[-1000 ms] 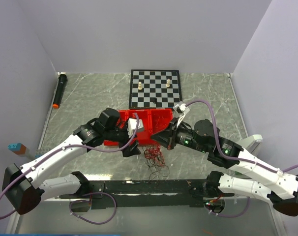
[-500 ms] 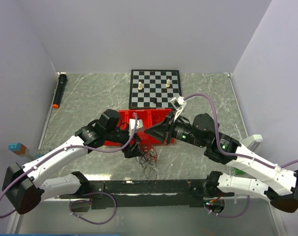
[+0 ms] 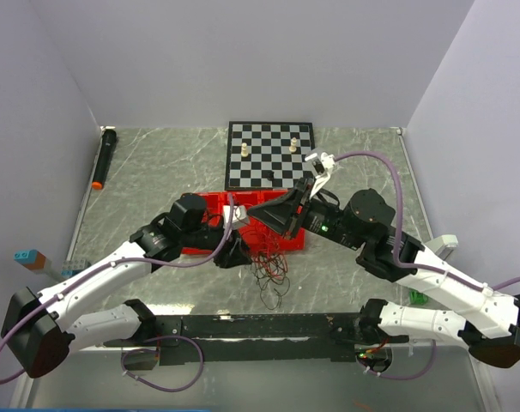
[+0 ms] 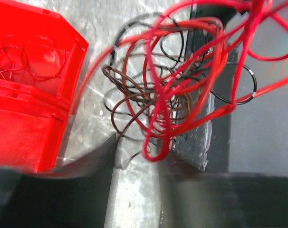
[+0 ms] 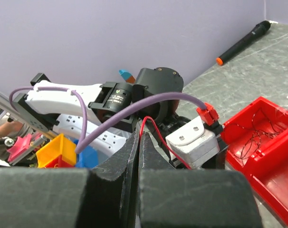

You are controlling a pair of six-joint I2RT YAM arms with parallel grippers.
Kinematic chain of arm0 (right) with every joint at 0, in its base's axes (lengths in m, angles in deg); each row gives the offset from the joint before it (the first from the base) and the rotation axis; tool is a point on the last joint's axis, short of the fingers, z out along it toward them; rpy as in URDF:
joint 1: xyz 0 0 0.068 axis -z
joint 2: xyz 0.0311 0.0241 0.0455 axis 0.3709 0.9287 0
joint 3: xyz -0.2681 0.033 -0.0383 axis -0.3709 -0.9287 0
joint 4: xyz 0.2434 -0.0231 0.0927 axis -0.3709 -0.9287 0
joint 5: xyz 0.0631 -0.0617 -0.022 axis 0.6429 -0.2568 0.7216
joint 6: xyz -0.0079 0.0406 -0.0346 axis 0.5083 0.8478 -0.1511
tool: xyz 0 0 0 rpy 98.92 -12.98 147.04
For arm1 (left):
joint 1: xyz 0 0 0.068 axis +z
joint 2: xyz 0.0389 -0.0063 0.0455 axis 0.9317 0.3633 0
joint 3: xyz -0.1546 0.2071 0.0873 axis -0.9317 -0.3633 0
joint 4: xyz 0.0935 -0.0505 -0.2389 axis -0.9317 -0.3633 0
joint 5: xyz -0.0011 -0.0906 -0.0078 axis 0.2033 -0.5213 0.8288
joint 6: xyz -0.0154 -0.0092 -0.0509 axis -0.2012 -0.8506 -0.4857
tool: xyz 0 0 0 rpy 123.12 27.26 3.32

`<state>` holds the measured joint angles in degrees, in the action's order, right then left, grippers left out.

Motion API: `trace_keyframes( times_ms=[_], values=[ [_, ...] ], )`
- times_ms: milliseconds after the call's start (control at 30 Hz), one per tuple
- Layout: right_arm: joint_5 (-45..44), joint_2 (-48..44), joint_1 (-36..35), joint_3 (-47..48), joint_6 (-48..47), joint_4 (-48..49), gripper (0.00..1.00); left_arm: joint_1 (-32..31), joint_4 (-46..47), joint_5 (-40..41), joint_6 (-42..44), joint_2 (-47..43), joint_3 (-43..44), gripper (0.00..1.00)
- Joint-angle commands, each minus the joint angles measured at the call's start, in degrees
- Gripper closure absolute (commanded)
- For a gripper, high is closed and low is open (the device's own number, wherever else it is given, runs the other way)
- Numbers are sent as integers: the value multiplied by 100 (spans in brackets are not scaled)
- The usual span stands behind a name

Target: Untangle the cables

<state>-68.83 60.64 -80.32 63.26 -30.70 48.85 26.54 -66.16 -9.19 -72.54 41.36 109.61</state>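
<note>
The cables [image 3: 269, 262] are found just beside the left gripper [image 3: 232, 255], on its right, and below the tips of the right gripper [image 3: 253, 209]. In the top view the bundle is drawn out lengthwise, its long axis running from the right gripper's tips toward the near edge of the table [image 3: 157, 172], with loose loops trailing at the near end.

The right gripper [image 5: 138, 135] is seen in its wrist view with its fingers pressed together, and a single red strand of the cables [image 5: 158, 137] is pinched at their tips and led off down to the right. This pinch cannot be made out from above.

In the left wrist view the cables [image 4: 177, 85] are shown straight ahead of the left gripper [image 4: 137, 152] as a knot of red and dark brown loops. The red strands are pulled up toward the far right corner and are cut off at the frame edge. The jaws are held apart, with bare table seen in the gap. One red loop hangs down to the tips, and whether it is touched cannot be told, as the fingers are blurred.

A red bin [image 4: 34, 95] lies left of that gripper, with thin wires seen inside it. The same bin [image 5: 263, 137] appears right of the right gripper.
</note>
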Motion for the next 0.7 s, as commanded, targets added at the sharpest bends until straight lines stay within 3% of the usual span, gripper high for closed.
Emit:
trace_keyframes(
  times_ms=[0,33,300,400,467,533,667],
  values=[
    [67,123,-34,197,91,671,100,5,645,37,-843,-180,163,36],
    [76,158,-26,197,100,707,100,31,733,3,-1184,-197,206,29],
    [-56,194,-34,188,197,962,100,163,1138,-665,-2075,-373,172,27],
    [-30,246,-34,258,241,1058,100,172,1103,-639,-1918,-399,128,44],
    [-21,264,-26,328,232,1076,100,181,1077,-674,-1803,-435,128,70],
    [-91,229,-26,372,171,1059,100,190,1015,-648,-1741,-478,119,88],
    [-433,80,-26,574,-215,787,100,190,787,-621,-1487,-584,57,89]
  ],
)
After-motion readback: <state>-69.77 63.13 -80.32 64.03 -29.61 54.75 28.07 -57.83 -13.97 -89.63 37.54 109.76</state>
